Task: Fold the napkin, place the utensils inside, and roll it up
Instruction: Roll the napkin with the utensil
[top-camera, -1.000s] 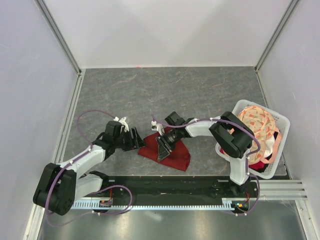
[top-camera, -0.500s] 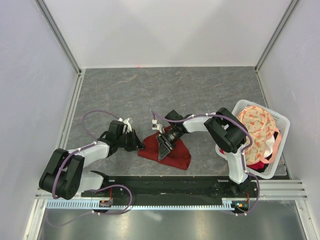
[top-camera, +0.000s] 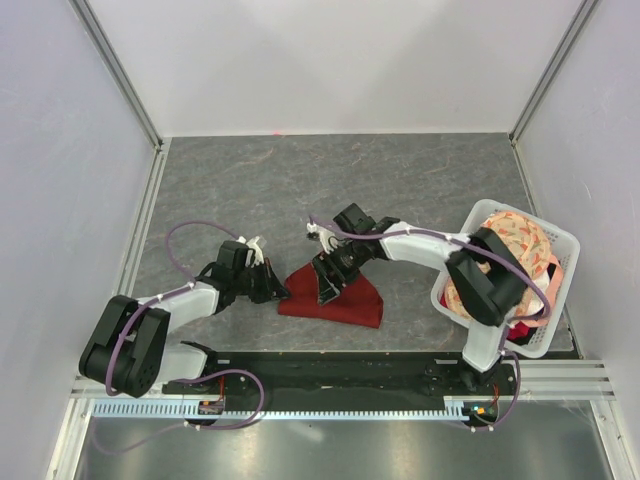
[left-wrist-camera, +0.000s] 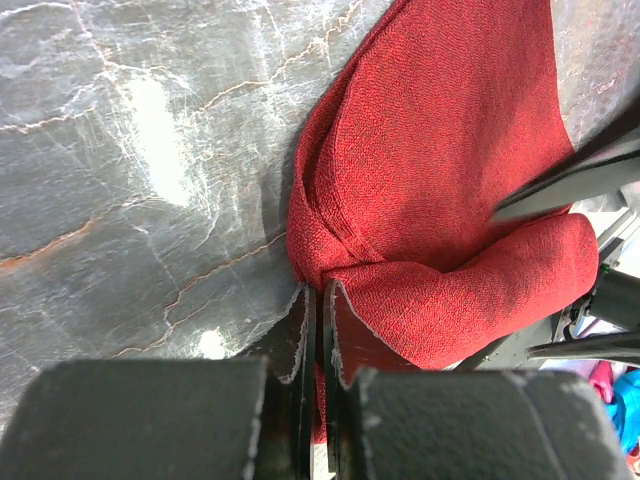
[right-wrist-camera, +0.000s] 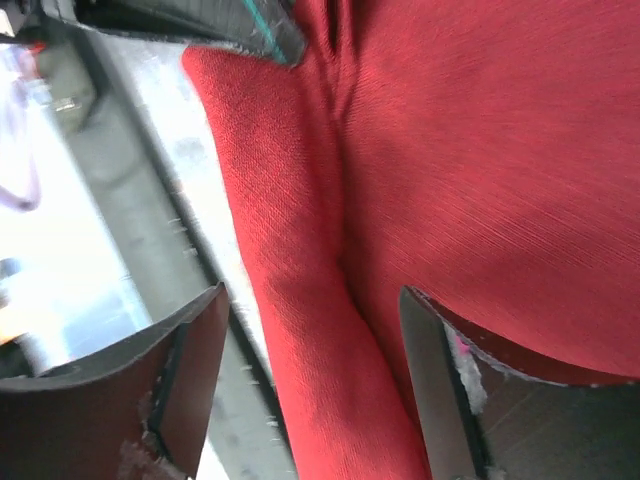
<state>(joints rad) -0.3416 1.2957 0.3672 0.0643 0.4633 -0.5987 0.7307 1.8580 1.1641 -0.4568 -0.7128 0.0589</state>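
The dark red napkin (top-camera: 338, 302) lies bunched on the grey table, near the front edge. My left gripper (top-camera: 279, 292) sits at the napkin's left corner; in the left wrist view its fingers (left-wrist-camera: 297, 330) are shut, with a thin edge of the napkin (left-wrist-camera: 440, 180) pinched between them. Over the napkin's middle my right gripper (top-camera: 328, 284) stands open. In the right wrist view its two fingertips (right-wrist-camera: 195, 350) straddle a raised fold of the napkin (right-wrist-camera: 300, 300) without closing on it. No utensils are in view.
A white basket (top-camera: 562, 240) stands at the right edge of the table and holds a peach floral cloth (top-camera: 512, 250). Grey walls close in the table on the left, the back and the right. The black rail with the arm bases runs along the front.
My left gripper has shut on the napkin's left corner. My right gripper has opened and let go of the cloth, and the napkin is still bunched.
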